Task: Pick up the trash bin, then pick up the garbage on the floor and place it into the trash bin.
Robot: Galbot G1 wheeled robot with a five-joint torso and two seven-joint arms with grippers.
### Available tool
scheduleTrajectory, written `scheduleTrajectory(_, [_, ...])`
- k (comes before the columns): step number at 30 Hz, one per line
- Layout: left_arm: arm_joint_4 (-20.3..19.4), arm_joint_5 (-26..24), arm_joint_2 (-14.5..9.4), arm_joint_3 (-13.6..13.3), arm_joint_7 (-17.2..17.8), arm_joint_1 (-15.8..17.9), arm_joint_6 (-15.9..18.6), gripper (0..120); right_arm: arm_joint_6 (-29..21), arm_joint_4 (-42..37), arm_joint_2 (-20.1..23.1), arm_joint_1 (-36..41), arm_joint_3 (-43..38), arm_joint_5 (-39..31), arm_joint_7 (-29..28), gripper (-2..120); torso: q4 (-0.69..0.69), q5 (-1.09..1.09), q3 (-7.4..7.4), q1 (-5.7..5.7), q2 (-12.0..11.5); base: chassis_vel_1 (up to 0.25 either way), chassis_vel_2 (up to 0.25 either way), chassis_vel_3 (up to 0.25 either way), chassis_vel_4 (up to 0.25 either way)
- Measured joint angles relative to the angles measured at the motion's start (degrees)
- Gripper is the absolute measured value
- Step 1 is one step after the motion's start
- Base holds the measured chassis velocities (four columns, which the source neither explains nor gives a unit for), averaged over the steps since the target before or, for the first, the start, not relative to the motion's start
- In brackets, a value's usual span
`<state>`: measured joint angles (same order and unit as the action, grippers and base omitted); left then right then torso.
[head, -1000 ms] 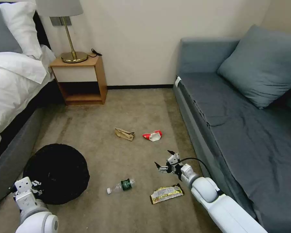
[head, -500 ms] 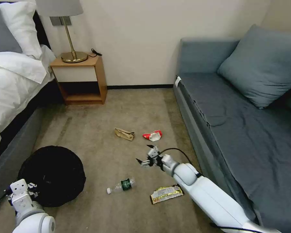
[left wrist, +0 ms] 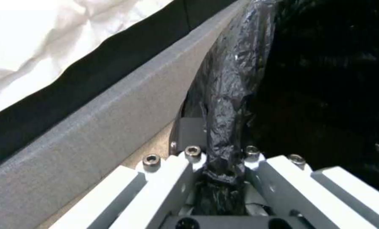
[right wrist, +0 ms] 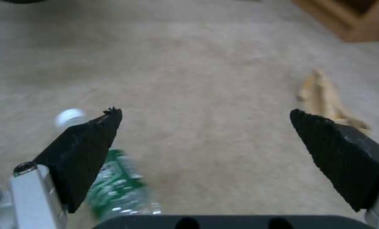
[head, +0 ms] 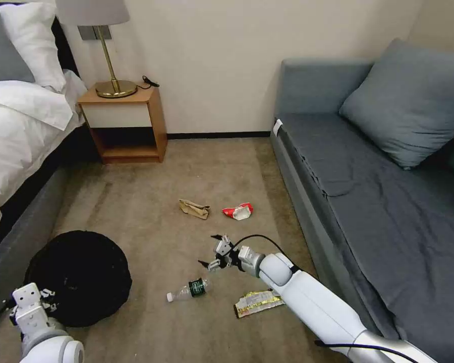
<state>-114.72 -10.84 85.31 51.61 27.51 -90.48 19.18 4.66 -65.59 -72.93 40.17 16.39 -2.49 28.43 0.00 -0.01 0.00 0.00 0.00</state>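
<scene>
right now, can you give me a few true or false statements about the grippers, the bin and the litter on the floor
1. The left gripper is shut on the trash bin at its bag-covered rim. True.
2. The right gripper holds the plastic bottle. False: it is open and empty, above the carpet near the bottle.
3. The brown paper bag lies inside the bin. False: it lies on the carpet beside the red-and-white wrapper.
4. The yellow-and-white snack wrapper lies on the floor by the right arm. True.
</scene>
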Motion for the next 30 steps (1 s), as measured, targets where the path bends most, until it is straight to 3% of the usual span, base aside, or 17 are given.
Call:
scheduleTrajectory(13, [-0.6, 0.7, -0.1, -0.1, -0.2, 0.1, 0.4, 1, 4.0, 9.1, -5.0, -0.4, 0.9, 3.9, 8.3, 100, 0.00, 0.00, 0.00, 0.00, 0.0, 0.000, 0.000, 0.000, 0.000])
scheduleTrajectory(30, [0.5, 0.6, -0.9, -0.3, -0.6, 0.9, 0.8, 1, 8.7, 23.6, -10.8, -3.8, 0.8, 13.5, 8.9, 100, 0.00, 0.00, 0.00, 0.00, 0.0, 0.000, 0.000, 0.000, 0.000])
